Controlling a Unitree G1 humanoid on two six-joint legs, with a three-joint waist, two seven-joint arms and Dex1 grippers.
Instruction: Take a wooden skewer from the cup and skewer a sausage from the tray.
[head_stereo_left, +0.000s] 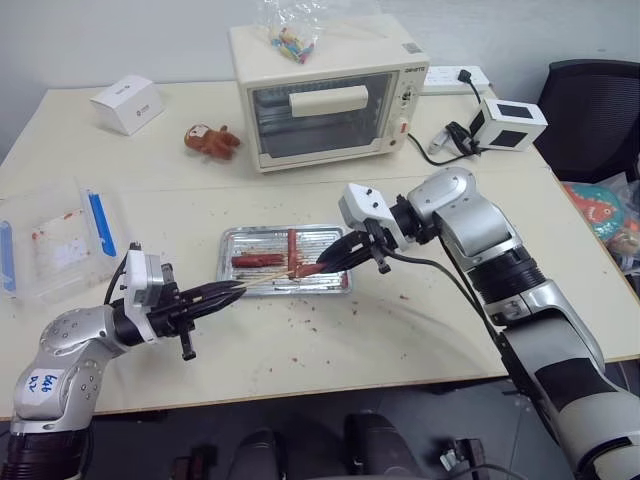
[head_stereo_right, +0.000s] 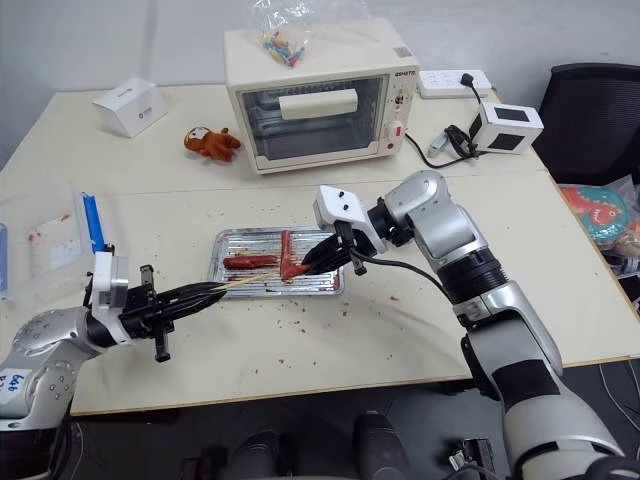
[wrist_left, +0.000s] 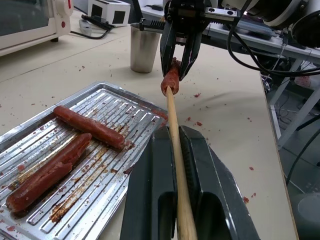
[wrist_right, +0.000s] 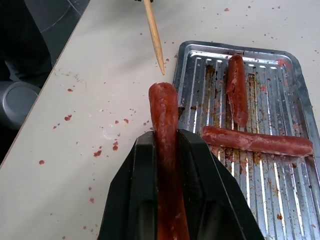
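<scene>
Toaster oven (head_stereo_left: 330, 92) brand: we see small dark lettering at its top right corner, too small for us to read.
Left arm sticker (head_stereo_left: 42, 382): we make out blue handwriting, roughly "646" over a second line we cannot read.
White box (head_stereo_left: 127, 103) logo: we see a small mark, illegible.

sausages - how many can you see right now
3. Two dark sausages lie in the tray: one and another. The third, the lighter sausage, is held by the right end effector above the tray.
</scene>
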